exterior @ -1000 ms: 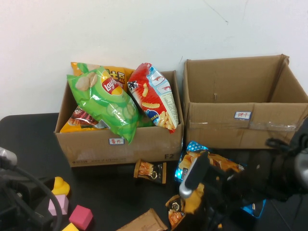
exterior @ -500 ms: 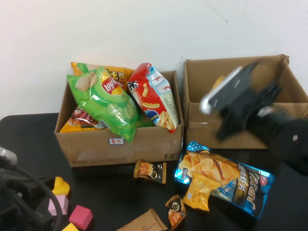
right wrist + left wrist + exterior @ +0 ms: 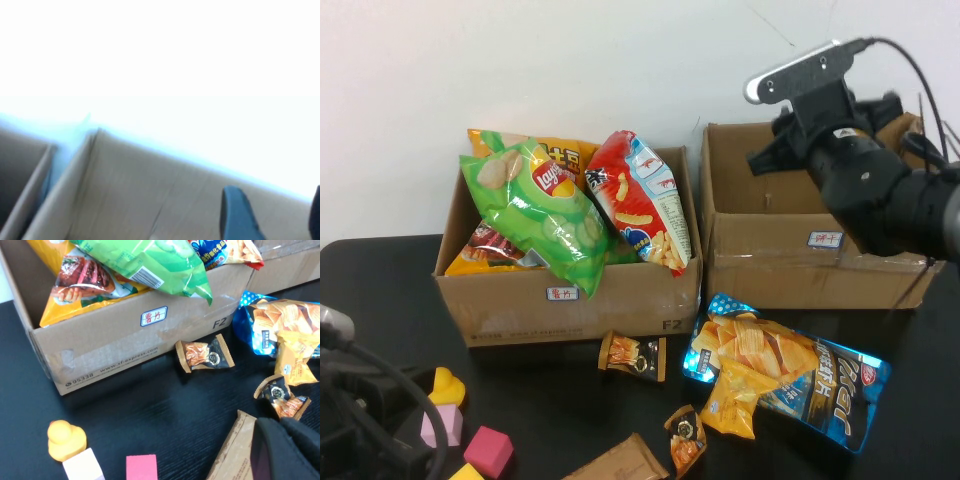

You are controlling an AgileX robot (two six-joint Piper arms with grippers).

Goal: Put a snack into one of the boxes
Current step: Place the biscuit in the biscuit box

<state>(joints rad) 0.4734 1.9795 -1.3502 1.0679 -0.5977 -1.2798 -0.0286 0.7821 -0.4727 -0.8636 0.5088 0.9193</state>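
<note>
Two cardboard boxes stand at the back. The left box is heaped with snack bags: a green chip bag and a red one. My right gripper is raised over the right box, open with nothing between its fingers; that box's inner wall fills only the lower part of its view. On the table lie a blue chip bag, a yellow pack and two small dark packets. My left gripper is raised at the front left, shut, to the left of a brown packet.
A yellow duck, a pink block and a pale block sit at the front left by my left arm. A white wall stands behind the boxes. The right box's floor is hidden.
My right arm has swung up from the snacks at the table front to above the right box. The left arm has not moved.
</note>
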